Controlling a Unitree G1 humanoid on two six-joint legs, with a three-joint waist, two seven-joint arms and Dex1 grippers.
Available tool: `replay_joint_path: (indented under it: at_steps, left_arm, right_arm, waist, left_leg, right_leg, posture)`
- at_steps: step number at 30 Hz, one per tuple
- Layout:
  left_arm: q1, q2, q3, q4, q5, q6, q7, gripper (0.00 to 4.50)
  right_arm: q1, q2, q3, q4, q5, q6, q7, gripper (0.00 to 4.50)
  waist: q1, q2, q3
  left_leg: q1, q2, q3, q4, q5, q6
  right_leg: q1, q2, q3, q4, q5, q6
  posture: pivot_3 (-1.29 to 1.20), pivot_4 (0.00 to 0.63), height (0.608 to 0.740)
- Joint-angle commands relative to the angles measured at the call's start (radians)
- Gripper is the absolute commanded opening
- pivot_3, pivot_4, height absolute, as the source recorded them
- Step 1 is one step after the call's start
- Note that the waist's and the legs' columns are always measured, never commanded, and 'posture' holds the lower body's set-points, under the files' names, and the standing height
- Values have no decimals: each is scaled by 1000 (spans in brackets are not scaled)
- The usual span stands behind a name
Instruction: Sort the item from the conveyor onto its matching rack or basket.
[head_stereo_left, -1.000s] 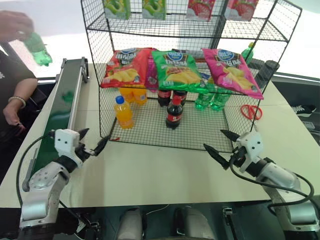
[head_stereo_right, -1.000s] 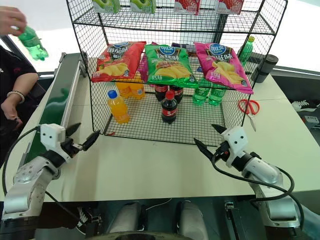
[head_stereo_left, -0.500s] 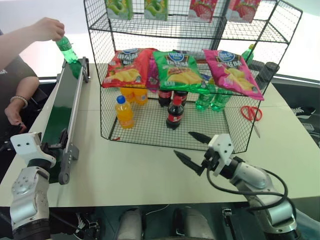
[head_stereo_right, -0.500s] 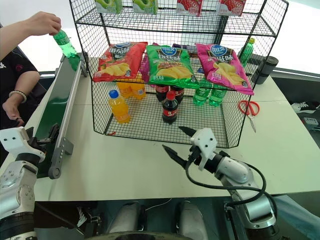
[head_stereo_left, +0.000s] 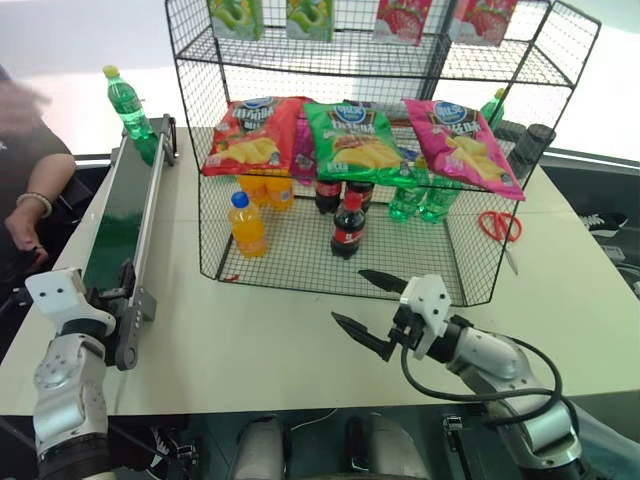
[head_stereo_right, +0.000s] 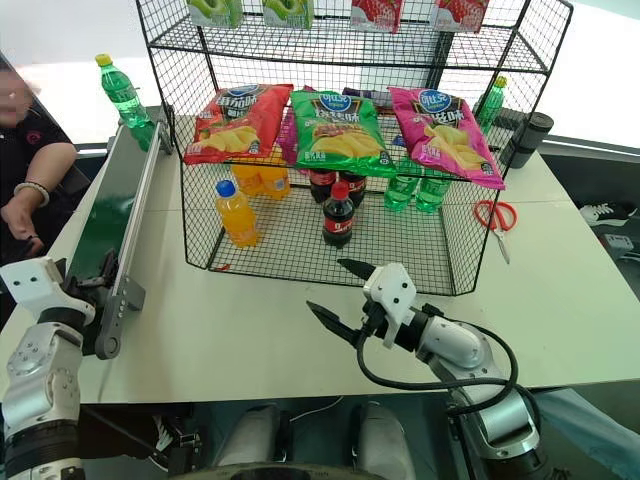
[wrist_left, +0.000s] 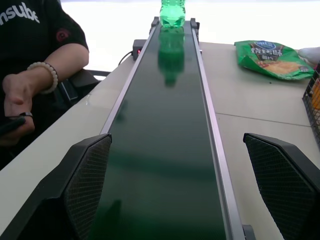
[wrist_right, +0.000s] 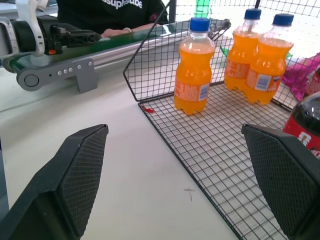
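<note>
Large black wire rack (head_stereo_left: 480, 250) on the table (head_stereo_left: 260, 350), tiered: chip bags (head_stereo_left: 352, 137) on the sloped middle shelf, orange-drink bottles (head_stereo_left: 247, 224), cola bottles (head_stereo_left: 347, 226) and green bottles (head_stereo_left: 420, 200) on the floor grid. Long green conveyor (head_stereo_left: 125, 225) along the left table edge. Green soda bottle (head_stereo_left: 127, 103), yellow-capped, upright at the belt's far end, well apart from both grippers. Left gripper (wrist_left: 182, 187) at the belt's near end, fingers spread wide either side of it, empty, aimed along the belt at the bottle. Right gripper (head_stereo_left: 365, 305) before the rack front, fingers apart, empty. "insube" partly legible on a person's black shirt (wrist_left: 30, 30); chip-bag print partly legible too.
</note>
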Motion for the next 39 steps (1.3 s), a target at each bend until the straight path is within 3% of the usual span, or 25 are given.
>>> replay_joint_path:
  at_steps: [1, 39]
  left_arm:
    - [-7, -1, 10, -11, 19, -39, 23, 4500]
    - [-7, -12, 15, 26, 24, -77, 70, 4500]
  right_arm:
    - [-11, 6, 0, -16, 4, -5, -2, 4453]
    - [-20, 9, 6, -9, 13, 5, 10, 4453]
  waist:
    - [0, 0, 0]
    - [0, 0, 0]
  left_leg:
    - [0, 0, 0, 0, 0, 0]
    - [0, 0, 0, 0, 0, 0]
  right_leg:
    - [0, 0, 0, 0, 0, 0]
    - [0, -2, 0, 0, 0, 0]
  posture:
    - [0, 150, 735]
    - [0, 150, 735]
